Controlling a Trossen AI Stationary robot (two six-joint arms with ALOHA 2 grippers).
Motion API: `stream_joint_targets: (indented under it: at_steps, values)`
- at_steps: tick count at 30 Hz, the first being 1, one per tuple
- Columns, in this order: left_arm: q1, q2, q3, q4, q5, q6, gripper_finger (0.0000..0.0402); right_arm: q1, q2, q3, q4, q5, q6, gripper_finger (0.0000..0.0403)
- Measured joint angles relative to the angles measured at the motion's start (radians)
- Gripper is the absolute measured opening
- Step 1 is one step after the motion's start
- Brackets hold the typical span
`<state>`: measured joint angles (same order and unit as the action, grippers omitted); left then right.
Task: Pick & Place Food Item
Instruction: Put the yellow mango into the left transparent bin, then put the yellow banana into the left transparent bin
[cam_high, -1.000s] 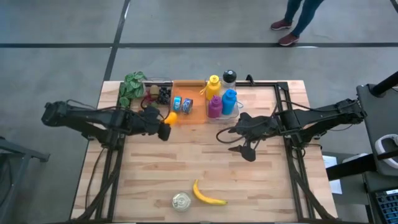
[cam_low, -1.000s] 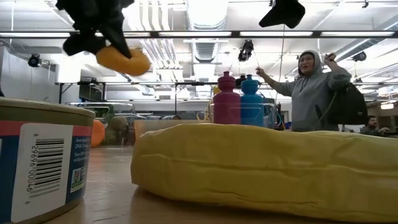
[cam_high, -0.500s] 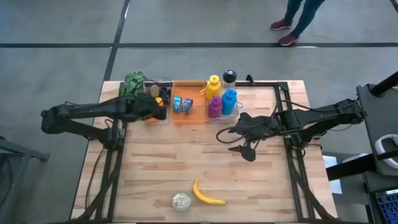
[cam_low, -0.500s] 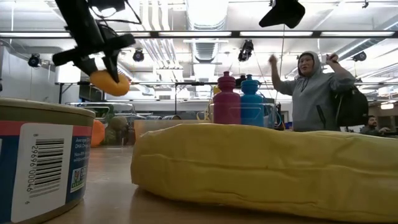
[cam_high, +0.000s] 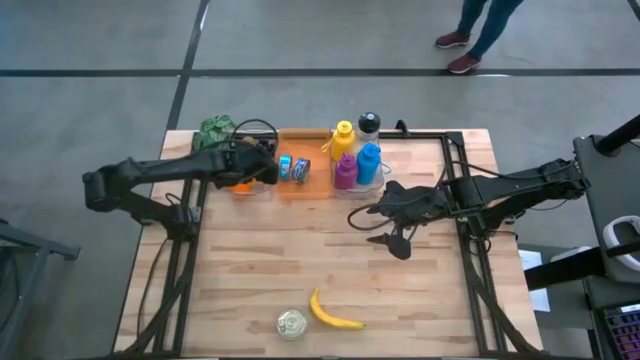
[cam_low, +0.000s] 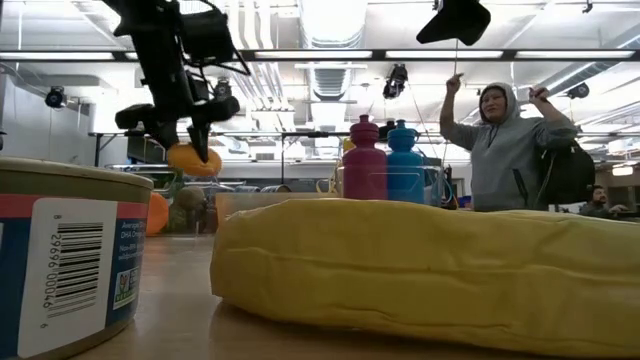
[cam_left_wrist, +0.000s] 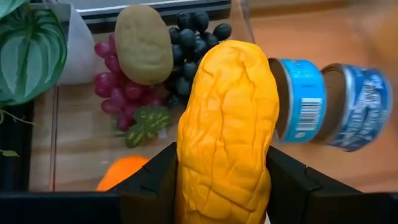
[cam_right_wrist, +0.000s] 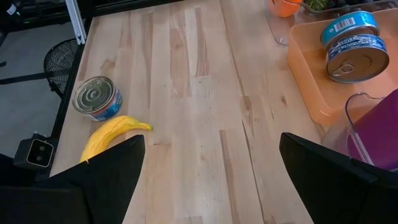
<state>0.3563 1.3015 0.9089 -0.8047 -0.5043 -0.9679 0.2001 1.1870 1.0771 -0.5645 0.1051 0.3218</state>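
My left gripper (cam_high: 262, 170) is shut on an orange-yellow, wrinkled, oblong food item (cam_left_wrist: 227, 124). It hangs over the clear bin (cam_high: 250, 152) at the table's far left, well above the table in the low view (cam_low: 193, 160). In the bin lie red grapes (cam_left_wrist: 118, 87), dark grapes (cam_left_wrist: 194, 36), a brown potato-like piece (cam_left_wrist: 143, 43) and an orange (cam_left_wrist: 121, 174). My right gripper (cam_high: 372, 222) hovers open over the table's right middle, with nothing between its fingers (cam_right_wrist: 211, 180). My left gripper pinches the food item between its two fingers, on its two long sides (cam_left_wrist: 186, 180) near the end closest to the wrist. The fingers (cam_left_wrist: 152, 180) slant down from the table's left. The item sticks out past the fingertips, lifted clear above the bin.
An orange tray (cam_high: 318, 185) with two blue cans (cam_left_wrist: 305, 99) sits right of the bin, and coloured bottles (cam_high: 355, 160) stand beyond it. A leafy plant (cam_high: 213, 130) is at the far-left corner. A banana (cam_high: 333, 315) and a can (cam_high: 292, 323) lie near the front edge.
My left gripper has swung toward the table's far edge and come down, carrying the food item from in front of the tray to above the clear bin. It has stayed shut on the item throughout.
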Motion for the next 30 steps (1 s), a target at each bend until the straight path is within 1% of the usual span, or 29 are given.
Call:
stream_joint_targets:
  at_steps: [4, 13, 16, 24, 30]
  values:
    - [0.004, 0.032, 0.000, 0.004, -0.001, 0.000, 0.0175, 0.000, 0.000, 0.000, 0.000, 0.000, 0.000, 0.0370]
    - [0.004, 0.019, 0.001, 0.000, 0.001, 0.000, 0.0180, 0.000, 0.000, 0.000, 0.000, 0.000, 0.000, 0.0370]
    - [0.004, 0.020, 0.001, 0.001, 0.002, 0.001, 0.0199, 0.000, 0.000, 0.000, 0.000, 0.000, 0.000, 0.0370]
    - [0.003, 0.020, 0.001, 0.009, 0.002, -0.008, 0.0270, 0.000, 0.000, 0.000, 0.000, 0.000, 0.000, 0.0370]
    - [0.003, 0.020, 0.002, 0.014, 0.002, -0.008, 0.0309, 0.000, 0.000, 0.000, 0.000, 0.000, 0.000, 0.0370]
